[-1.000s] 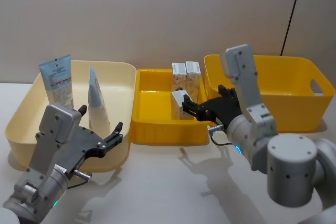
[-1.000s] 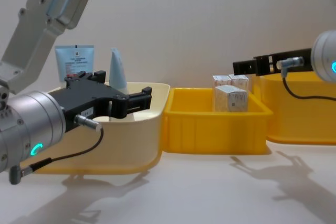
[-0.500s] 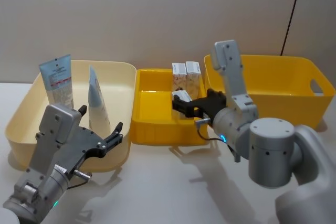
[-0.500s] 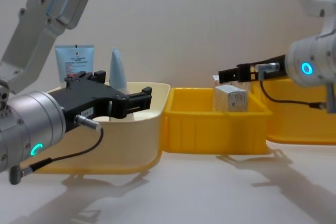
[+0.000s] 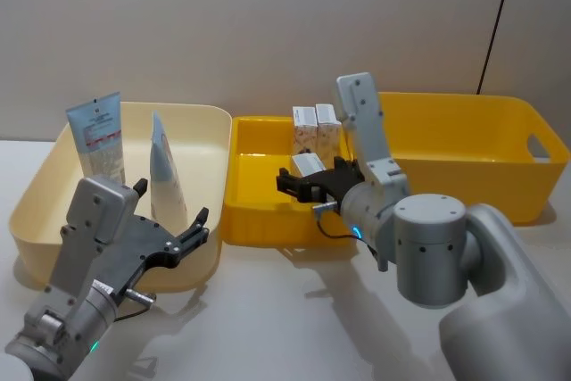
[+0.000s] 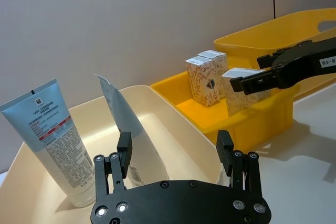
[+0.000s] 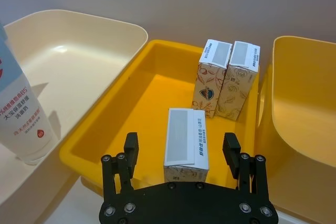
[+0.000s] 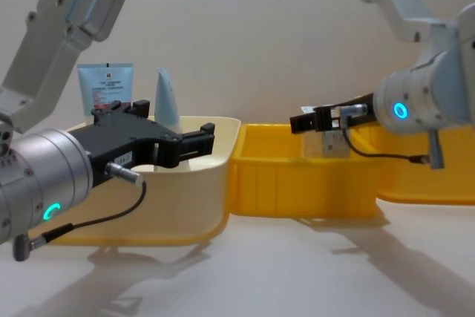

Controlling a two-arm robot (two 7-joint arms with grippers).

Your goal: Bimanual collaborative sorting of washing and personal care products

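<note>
Three small white printed cartons stand in the small yellow tray [image 5: 259,213]: two upright at the back [image 5: 317,128] and one nearer [image 5: 306,164]. My right gripper [image 5: 290,186] hovers open just over the near carton [image 7: 185,142], its fingers [image 7: 231,149] on either side and not touching it. Two pale blue squeeze tubes stand in the cream bin [image 5: 40,186]: one with a text label [image 5: 98,136], one seen edge-on [image 5: 165,171]. My left gripper [image 5: 171,202] is open at the cream bin's front wall, holding nothing.
A large yellow bin [image 5: 482,158] stands to the right of the tray. The three containers sit side by side along the back of the white table. The table in front of them is bare.
My right gripper has shifted a little left over the small tray, ending above the near carton. The left arm has not moved.
</note>
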